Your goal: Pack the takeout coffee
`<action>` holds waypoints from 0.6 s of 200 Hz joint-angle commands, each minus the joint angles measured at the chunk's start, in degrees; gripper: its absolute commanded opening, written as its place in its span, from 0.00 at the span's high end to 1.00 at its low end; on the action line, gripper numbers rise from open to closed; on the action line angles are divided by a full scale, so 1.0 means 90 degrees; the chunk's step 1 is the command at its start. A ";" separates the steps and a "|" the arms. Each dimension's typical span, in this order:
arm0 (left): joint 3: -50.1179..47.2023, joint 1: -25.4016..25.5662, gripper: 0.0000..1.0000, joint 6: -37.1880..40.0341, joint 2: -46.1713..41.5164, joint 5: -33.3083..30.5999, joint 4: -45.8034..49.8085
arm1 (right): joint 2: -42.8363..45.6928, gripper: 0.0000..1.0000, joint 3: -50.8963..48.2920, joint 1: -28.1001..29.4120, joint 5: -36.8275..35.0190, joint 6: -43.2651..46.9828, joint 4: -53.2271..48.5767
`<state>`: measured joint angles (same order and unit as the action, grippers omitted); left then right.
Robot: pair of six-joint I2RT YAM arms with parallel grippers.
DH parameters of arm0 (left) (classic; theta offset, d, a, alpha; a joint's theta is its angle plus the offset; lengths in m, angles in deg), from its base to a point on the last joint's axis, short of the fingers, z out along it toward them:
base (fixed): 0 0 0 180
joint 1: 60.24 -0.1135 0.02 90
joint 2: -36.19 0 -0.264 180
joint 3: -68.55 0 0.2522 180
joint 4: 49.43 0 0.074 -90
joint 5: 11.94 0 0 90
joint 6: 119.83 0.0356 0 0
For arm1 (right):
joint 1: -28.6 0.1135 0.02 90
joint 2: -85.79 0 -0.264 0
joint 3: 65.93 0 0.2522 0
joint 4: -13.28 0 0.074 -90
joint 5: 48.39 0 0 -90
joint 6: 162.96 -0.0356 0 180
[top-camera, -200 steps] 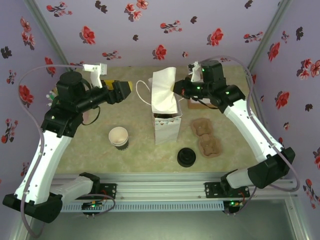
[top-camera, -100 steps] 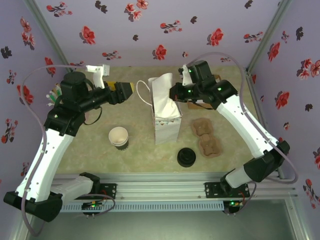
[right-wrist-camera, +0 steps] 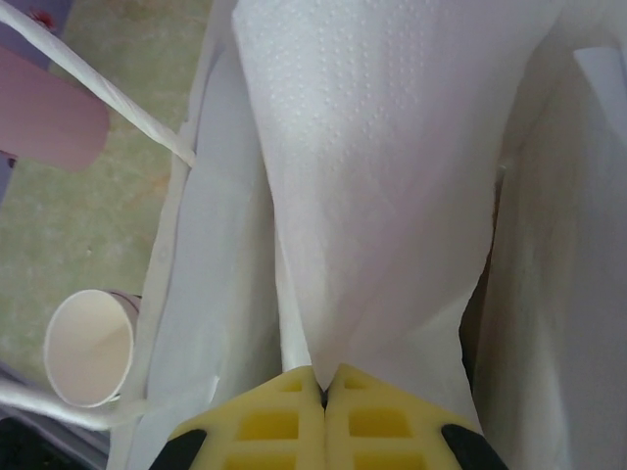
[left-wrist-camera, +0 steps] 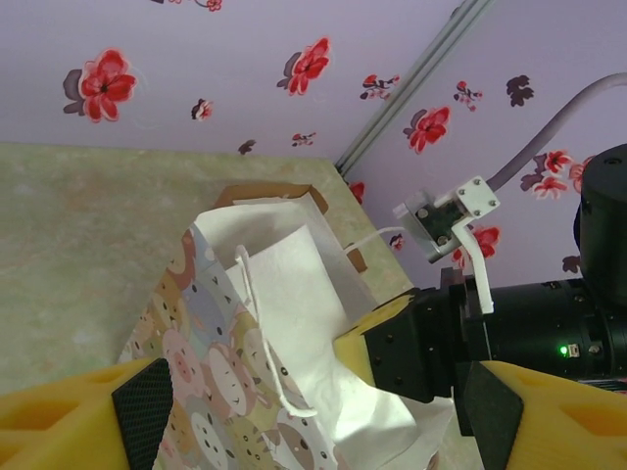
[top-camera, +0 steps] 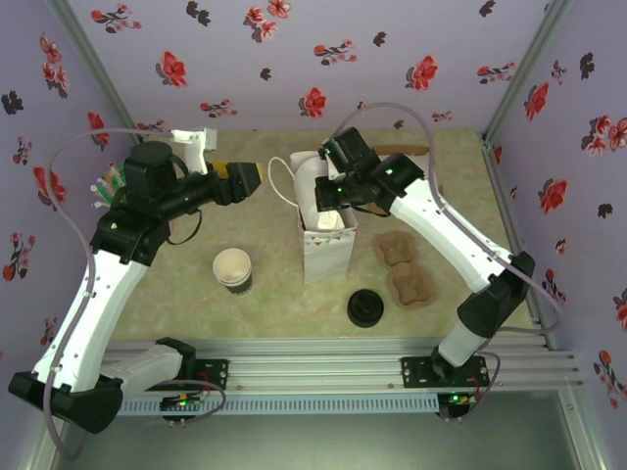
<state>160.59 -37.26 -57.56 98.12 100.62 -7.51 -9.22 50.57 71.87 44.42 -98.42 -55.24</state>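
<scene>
Right hand [right-wrist-camera: 325, 377] pinches the white napkin [right-wrist-camera: 382, 176] at the paper bag's [top-camera: 328, 253] mouth; left hand [top-camera: 245, 180] hangs spread just beside the bag.

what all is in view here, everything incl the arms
paper bag: one, white with pastel animal print, upright at mid table
paper napkin: one, white, hanging into the bag's mouth
cup stack: one, cream inside, dark wall, no lid, left of the bag
lids: a stack, black, near side, right of the bag; number unclear
pulp tray: one, two wells, brown, right of the bag
thin sticks: a bundle, white and green, by the left wall; too small to identify
left gripper: one, yellow fingers, open and empty, left of the bag's handle
right gripper: one, yellow fingers, shut on the napkin, over the bag
</scene>
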 commanded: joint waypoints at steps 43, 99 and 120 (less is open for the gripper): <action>-0.0184 0.0035 0.17 0.0130 -0.0039 -0.0308 -0.0041 | -0.0609 1.00 0.0313 0.0114 -0.0388 0.0038 -0.0136; -0.0291 0.0043 0.15 0.0158 -0.0099 -0.0359 -0.0033 | -0.0648 0.77 0.0499 0.0115 -0.0513 0.0022 -0.0219; -0.0366 0.0038 0.15 0.0151 -0.0216 -0.0376 -0.0101 | -0.0538 0.71 0.0652 0.0115 -0.0593 0.0046 -0.0313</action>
<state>158.49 -37.24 -57.51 98.03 98.11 -7.40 -15.82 53.19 72.50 41.31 -98.50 -56.62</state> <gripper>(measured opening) 0.849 0.260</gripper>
